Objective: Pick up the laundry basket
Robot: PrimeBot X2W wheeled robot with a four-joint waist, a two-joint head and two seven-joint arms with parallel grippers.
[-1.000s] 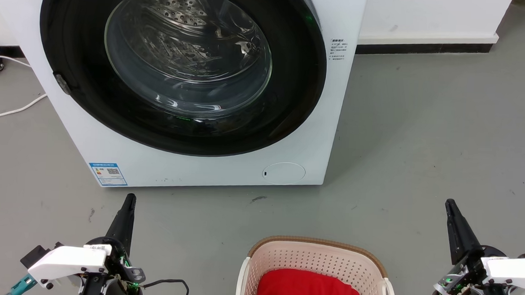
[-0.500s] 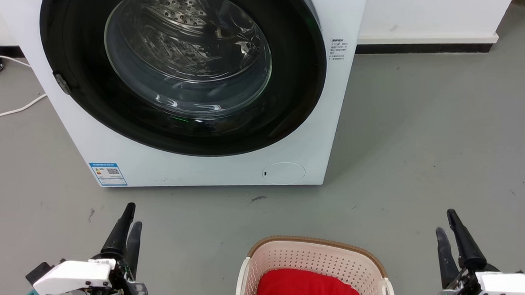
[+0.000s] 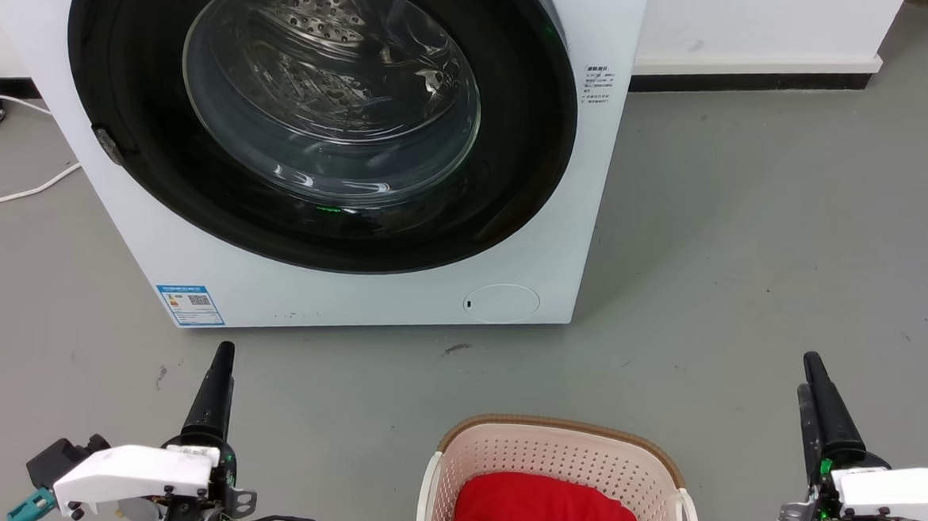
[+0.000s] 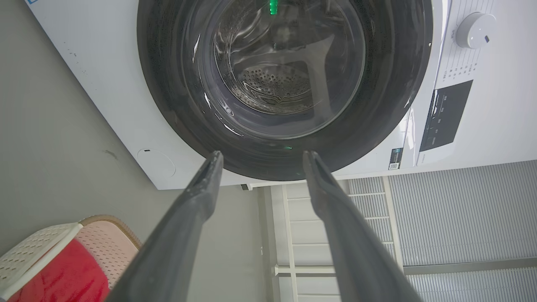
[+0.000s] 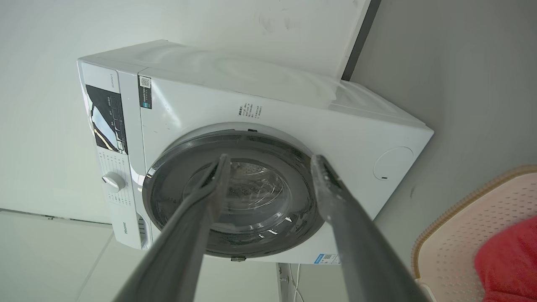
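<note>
My head view cuts the laundry basket (image 3: 556, 449) off at the bottom edge, and a red cloth (image 3: 546, 515) hides its floor. The blue sticker (image 3: 190, 305) on the washing machine (image 3: 366, 303) is too small to read.

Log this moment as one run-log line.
left pincer: open, empty | right pincer: open, empty | laundry basket: on floor between them, untouched, holds red cloth | washing machine: door shut
</note>
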